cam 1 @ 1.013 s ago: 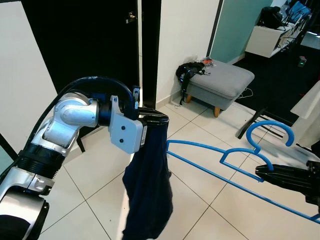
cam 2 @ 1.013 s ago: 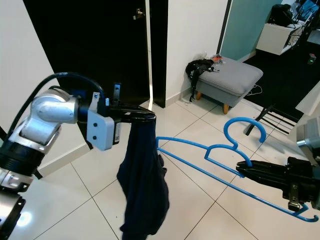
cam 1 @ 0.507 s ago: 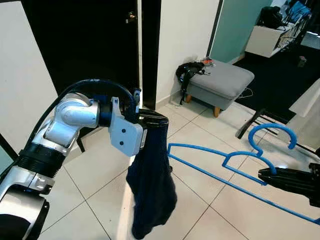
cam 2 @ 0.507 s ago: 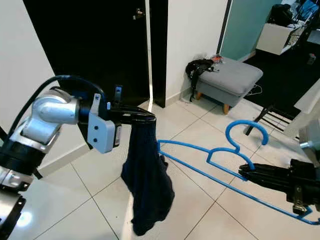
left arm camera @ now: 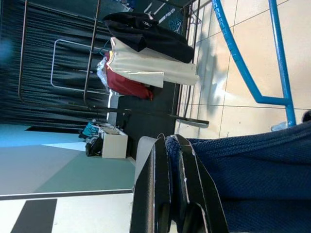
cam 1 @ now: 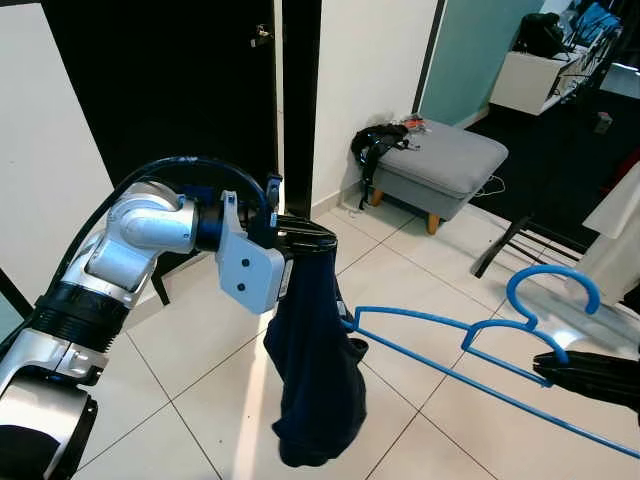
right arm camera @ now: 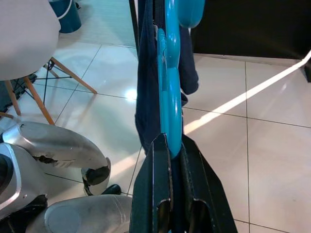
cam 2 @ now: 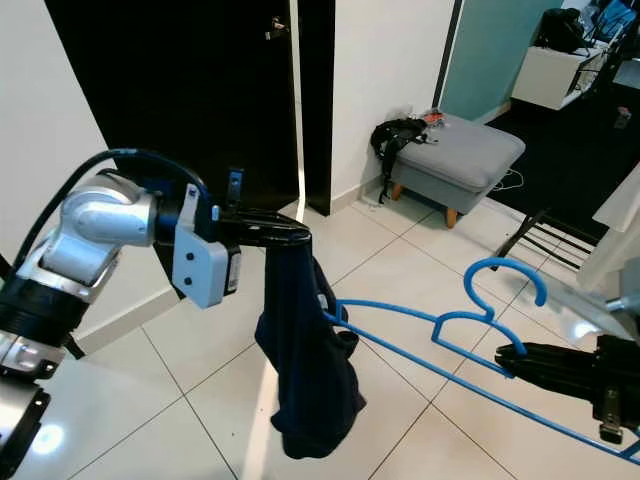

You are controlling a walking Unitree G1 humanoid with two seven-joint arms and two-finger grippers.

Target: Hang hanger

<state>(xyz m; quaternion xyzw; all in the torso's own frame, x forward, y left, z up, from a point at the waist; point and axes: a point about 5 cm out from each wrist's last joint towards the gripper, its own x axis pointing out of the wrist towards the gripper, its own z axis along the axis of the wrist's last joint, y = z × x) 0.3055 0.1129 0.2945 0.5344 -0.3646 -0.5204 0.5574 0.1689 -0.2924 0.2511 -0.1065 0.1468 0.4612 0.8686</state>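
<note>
Left gripper (cam 1: 325, 240) is clenched on top of a dark blue cloth (cam 1: 315, 375), which hangs over the tile floor (cam 1: 200, 360). Right gripper (cam 2: 510, 355) grasps the blue hanger (cam 2: 440, 330) near its hook; hanger tip touches the cloth. Grey stool (cam 1: 440, 165) is behind, by the wall.

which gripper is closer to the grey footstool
Left. The left gripper, shut on the dark blue garment, sits a floor stretch in front of the grey footstool. The right gripper, shut on the blue hanger, is lower and farther out.
</note>
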